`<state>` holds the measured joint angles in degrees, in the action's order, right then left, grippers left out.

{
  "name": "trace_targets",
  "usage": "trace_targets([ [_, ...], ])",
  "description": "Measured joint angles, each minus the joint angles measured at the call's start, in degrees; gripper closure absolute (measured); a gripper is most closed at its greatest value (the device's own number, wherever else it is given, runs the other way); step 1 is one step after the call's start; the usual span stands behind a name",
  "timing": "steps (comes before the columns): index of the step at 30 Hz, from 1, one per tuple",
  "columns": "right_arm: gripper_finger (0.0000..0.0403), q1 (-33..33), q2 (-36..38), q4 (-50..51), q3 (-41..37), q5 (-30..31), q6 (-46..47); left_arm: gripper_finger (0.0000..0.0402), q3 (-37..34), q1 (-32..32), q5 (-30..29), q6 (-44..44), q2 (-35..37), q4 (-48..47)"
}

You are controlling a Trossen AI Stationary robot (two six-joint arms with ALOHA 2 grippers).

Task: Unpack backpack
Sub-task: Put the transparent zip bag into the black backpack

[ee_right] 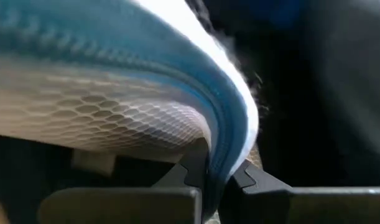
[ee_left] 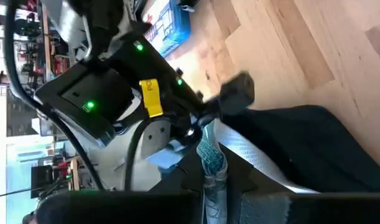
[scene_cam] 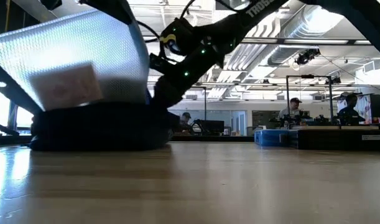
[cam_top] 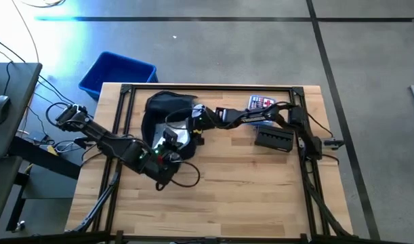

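Only partial white lettering "TROS" was legible on the dark arm (scene_cam: 264, 7) in the low view; yellow tag (ee_left: 150, 98) print in left wrist view stayed unreadable.

Grey concrete floor (cam_top: 213, 47) with dark lines surrounds the wooden table (cam_top: 227, 190).
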<state>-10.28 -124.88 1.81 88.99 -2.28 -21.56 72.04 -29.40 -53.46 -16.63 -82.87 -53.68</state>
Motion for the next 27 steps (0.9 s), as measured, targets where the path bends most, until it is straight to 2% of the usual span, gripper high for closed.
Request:
trace_targets([
  [5, 0.0403, -0.3, -2.3, -12.3, 0.0, -0.7, 0.0, 0.0401, 0.0, -2.0, -6.6, 0.8, 0.0, -1.4],
  [9, 0.0403, -0.3, -3.1, -15.8, 0.1, -0.8, 6.6, 0.0401, 0.0, -2.6, -9.8, 3.3, 0.0, -2.5],
  [12, 0.0403, -0.1, -3.3, -16.2, 0.3, -2.4, 9.8, 0.0401, 0.0, -2.7, -7.0, 6.2, 0.0, -3.5],
  [17, 0.0403, 1.3, -3.8, -13.0, 0.3, -1.2, 8.9, 0.0401, 0.1, -2.1, 4.1, 12.0, -0.1, -5.2],
  [20, 0.0401, 1.9, -3.8, -11.5, 0.3, 4.3, 8.5, 0.0401, 0.1, -2.4, 4.6, 15.8, -0.3, -6.6],
  [22, 0.0391, 1.8, -3.8, -10.7, 0.3, 5.7, 8.5, 0.0401, 0.1, -2.6, 4.1, 18.1, -0.5, -7.0],
  [24, 0.0369, 1.7, -3.8, -9.7, 0.3, 5.6, 8.8, 0.0401, 0.1, -2.8, 3.3, 20.6, -0.6, -7.5],
  [27, 0.0314, 1.8, -3.5, -7.1, 0.3, 6.4, 8.7, 0.0401, 0.1, -3.1, 1.0, 25.7, -0.9, -9.1],
])
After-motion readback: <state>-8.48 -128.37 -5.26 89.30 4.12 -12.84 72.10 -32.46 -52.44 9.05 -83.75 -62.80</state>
